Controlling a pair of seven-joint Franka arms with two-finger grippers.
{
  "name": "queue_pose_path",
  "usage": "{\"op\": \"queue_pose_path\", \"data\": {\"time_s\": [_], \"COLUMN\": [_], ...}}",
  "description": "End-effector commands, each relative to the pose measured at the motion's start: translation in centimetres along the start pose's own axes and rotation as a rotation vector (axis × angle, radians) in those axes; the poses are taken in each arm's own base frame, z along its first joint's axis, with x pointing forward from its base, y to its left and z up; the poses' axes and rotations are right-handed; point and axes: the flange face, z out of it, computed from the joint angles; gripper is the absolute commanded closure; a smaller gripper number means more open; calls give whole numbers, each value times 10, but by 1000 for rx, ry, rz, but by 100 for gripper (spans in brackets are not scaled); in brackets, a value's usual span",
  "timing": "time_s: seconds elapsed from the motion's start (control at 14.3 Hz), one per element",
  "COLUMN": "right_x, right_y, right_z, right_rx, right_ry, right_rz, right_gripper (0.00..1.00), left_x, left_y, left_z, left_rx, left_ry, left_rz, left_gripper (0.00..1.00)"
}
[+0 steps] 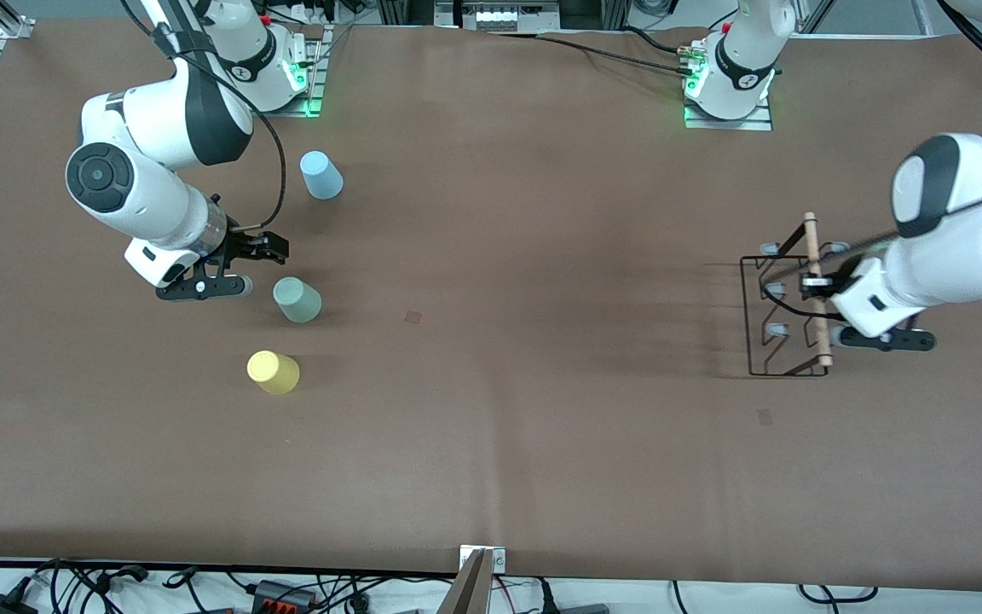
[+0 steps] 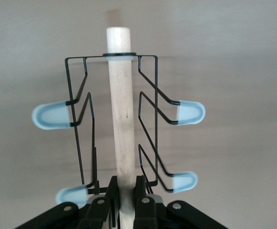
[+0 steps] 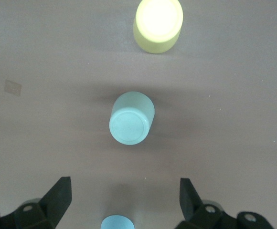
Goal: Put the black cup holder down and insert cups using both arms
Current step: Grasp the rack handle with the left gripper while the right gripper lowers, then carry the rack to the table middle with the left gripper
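The yellow cup lies nearest the front camera, mouth down on the table, as do the green cup farther back and the blue cup farthest: three cups, standing apart in a loose row at the right arm's end. The right gripper hovers with its fingers spread wide and empty, just beside the green cup and between it and the blue one; in its wrist view the green cup shows off its fingertips with the yellow past it. At the left arm's end hangs the one holder, lifted off the table, its wooden rod running level on top with its long axis from the robots' side toward the front camera. The left gripper is clamped on the rod near its middle; its wrist view shows the fingers pinching the rod, with four light-blue-tipped pegs visible, two on each side.
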Motion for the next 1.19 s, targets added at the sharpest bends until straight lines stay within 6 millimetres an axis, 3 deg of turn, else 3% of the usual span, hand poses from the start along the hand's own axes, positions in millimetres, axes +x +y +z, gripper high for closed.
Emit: {"op": "queue_pose_path", "data": {"time_s": [0.0, 0.21, 0.35, 0.63, 0.77, 0.91, 1.12], "right_x": [-9, -10, -12, -7, -6, 0, 4], "right_y": [2, 2, 4, 10, 11, 10, 0], "right_z": [-5, -5, -4, -1, 20, 38, 68], "right_rx": [0, 0, -3, 5, 6, 15, 35], "right_ry": [3, 2, -13, 31, 54, 82, 142], "right_rz": [11, 9, 11, 25, 64, 81, 129], "right_gripper": [0, 0, 0, 0, 0, 0, 0], "left_x": [-2, 2, 4, 6, 4, 1, -6], "left_y": [62, 127, 183, 294, 341, 379, 410], "left_z": [-28, -36, -32, -9, 13, 36, 58], "left_rx": [-38, -104, -118, -154, -185, -211, -225], "left_ry": [25, 34, 26, 31, 65, 88, 88], "left_rz": [42, -3, -31, -44, -75, -116, -105], "left_gripper": [99, 99, 99, 99, 99, 99, 99]}}
